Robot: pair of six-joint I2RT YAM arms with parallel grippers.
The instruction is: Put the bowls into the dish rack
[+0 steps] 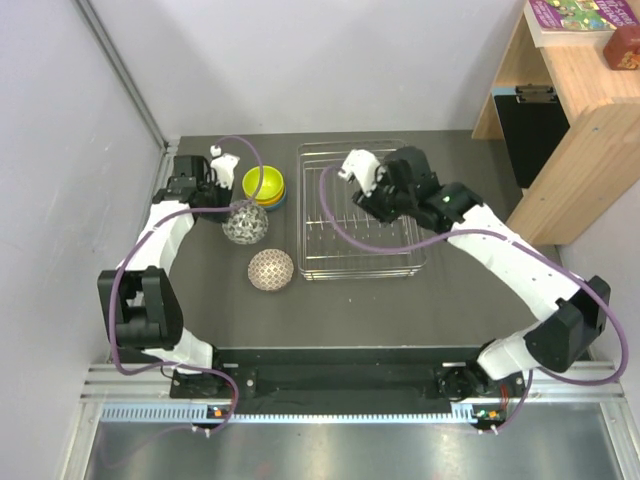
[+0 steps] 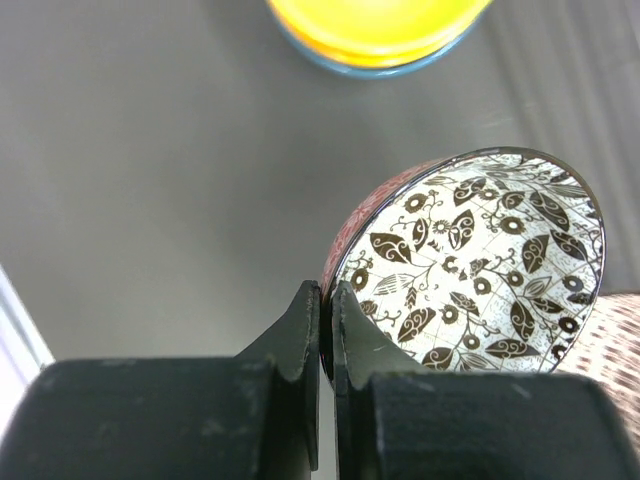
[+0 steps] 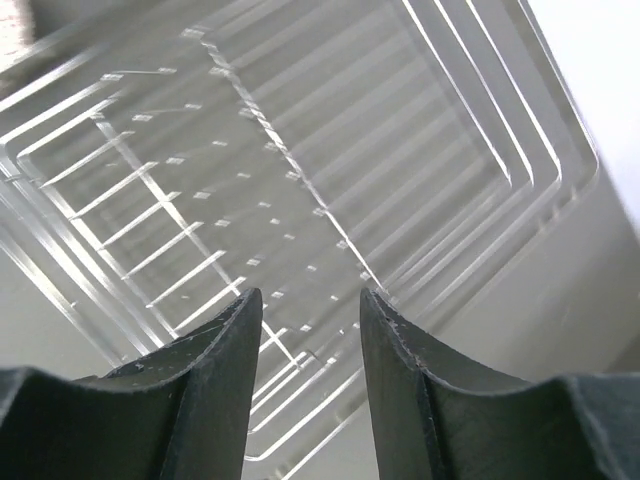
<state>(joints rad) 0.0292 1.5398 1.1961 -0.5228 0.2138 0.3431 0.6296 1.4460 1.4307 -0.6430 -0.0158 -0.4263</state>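
My left gripper [image 2: 325, 290] is shut on the rim of a patterned bowl [image 2: 480, 260], white inside with dark leaves and pinkish-red outside. The top view shows that bowl [image 1: 246, 222] tilted at the left gripper [image 1: 229, 206]. A second patterned bowl [image 1: 270, 269] stands upright just in front of it. Behind them is a stack of bowls [image 1: 264, 184] with the lime-yellow one [image 2: 375, 25] on top. The wire dish rack [image 1: 365, 262] holds no bowls. My right gripper [image 1: 375, 207] hovers over the dish rack [image 3: 300, 150], and the right gripper [image 3: 310, 295] is open with nothing between its fingers.
A wooden shelf unit [image 1: 575, 120] with books stands off the table's back right corner. A grey wall panel [image 1: 60, 150] runs along the left side. The dark tabletop [image 1: 400, 310] extends in front of the rack.
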